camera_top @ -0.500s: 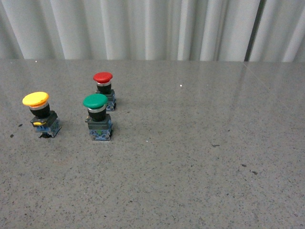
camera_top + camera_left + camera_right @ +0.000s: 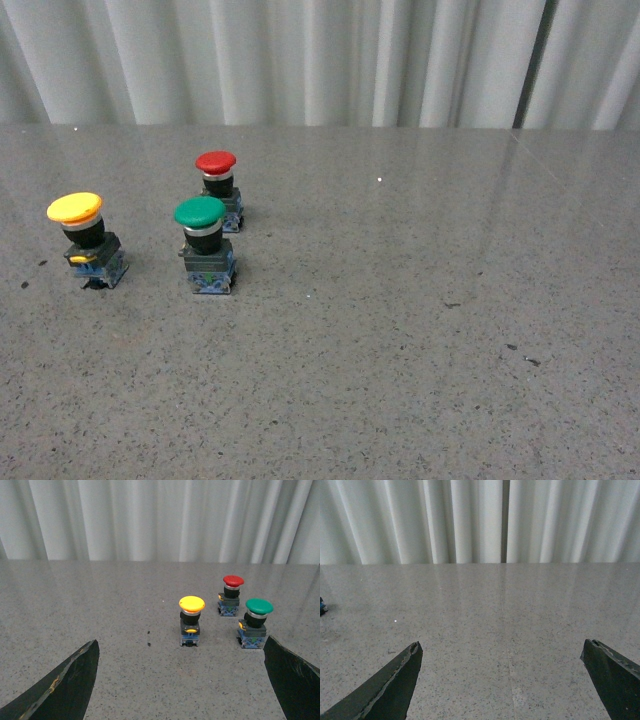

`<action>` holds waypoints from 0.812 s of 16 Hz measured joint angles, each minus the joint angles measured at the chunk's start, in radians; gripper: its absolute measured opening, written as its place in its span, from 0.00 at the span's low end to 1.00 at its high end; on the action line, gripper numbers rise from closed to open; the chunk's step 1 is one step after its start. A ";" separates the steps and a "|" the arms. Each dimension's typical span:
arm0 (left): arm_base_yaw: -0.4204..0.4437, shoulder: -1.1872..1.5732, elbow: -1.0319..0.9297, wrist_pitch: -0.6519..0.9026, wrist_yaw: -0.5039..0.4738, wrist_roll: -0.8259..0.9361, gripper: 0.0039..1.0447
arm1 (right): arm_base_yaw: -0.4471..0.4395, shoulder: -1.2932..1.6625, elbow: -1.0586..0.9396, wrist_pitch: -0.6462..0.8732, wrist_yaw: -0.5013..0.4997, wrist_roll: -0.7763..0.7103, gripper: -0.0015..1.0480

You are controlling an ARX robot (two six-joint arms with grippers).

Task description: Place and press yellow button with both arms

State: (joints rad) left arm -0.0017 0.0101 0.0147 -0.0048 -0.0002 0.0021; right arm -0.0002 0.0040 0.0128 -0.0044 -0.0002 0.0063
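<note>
Left fingers [image 2: 60, 690] and right fingers [image 2: 385, 690]: spread wide, pinching nothing. Yellow button [image 2: 82, 240]: upright at middle left of the front view, untouched. Nothing done yet, by the look of it; left to do: grasp, place, press. Crowded to its right by green button [image 2: 206, 245] and red button [image 2: 219, 190]. Plenty of bare table [image 2: 420, 330] across centre and right.

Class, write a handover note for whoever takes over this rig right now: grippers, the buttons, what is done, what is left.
Left gripper: open, empty, facing the yellow button.
Right gripper: open, empty, above the table.
The yellow button stands upright at the table's left, apart from the green button and the red button.
Done: nothing; the yellow button is untouched.
Left: grasp it, place it, then press it, using both grippers.
</note>
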 joint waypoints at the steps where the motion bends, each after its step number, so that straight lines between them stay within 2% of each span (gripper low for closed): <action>1: 0.000 0.000 0.000 0.000 0.000 0.000 0.94 | 0.000 0.000 0.000 0.000 0.000 0.000 0.94; 13: 0.000 0.000 0.000 0.000 0.000 0.000 0.94 | 0.000 0.000 0.000 0.000 0.000 0.000 0.94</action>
State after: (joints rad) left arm -0.0017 0.0101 0.0147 -0.0048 -0.0002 0.0021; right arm -0.0002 0.0040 0.0128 -0.0044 -0.0002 0.0063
